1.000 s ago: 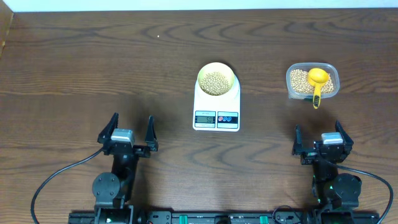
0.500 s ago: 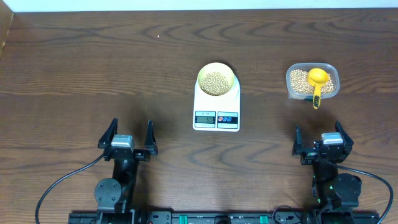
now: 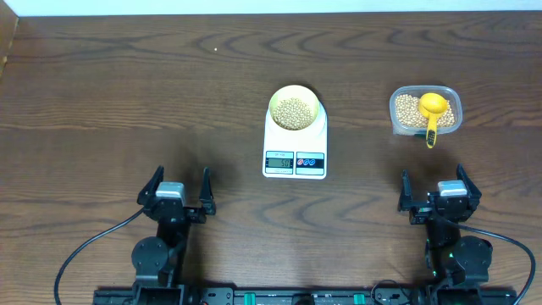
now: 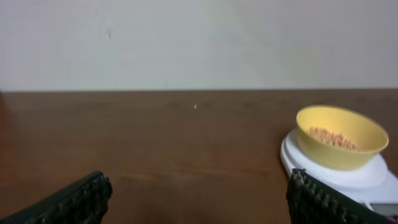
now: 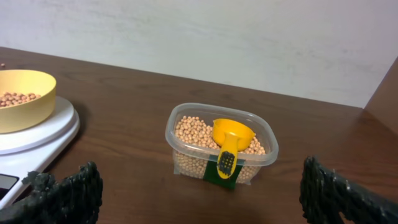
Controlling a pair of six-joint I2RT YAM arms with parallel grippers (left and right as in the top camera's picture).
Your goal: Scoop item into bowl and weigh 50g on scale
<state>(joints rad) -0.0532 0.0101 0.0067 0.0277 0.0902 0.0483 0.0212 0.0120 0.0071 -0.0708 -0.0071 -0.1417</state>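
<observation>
The pale yellow-green bowl [image 3: 294, 108] [image 4: 341, 137] [image 5: 23, 99] stands on the white scale [image 3: 295, 146] [image 4: 367, 183] [image 5: 37, 140] at the table's middle, with tan beans [image 3: 294, 112] [image 4: 333, 137] lying in it. More beans [image 3: 411, 110] [image 5: 193, 134] fill a clear tub [image 3: 425, 110] [image 5: 221, 146] to the right, where a yellow scoop [image 3: 433, 110] [image 5: 230, 144] rests with its handle over the near rim. My left gripper [image 3: 178, 188] [image 4: 198, 202] is open near the front left, nothing between its fingers. My right gripper [image 3: 439, 193] [image 5: 202, 196] is open at the front right, short of the tub.
The dark wooden table [image 3: 127, 93] runs back to a pale wall [image 4: 199, 43]. Cables [image 3: 85, 246] curve from both grippers down to the front edge.
My left gripper has drawn back a little toward the front edge, still open. The right arm, bowl, scale and tub have not moved.
</observation>
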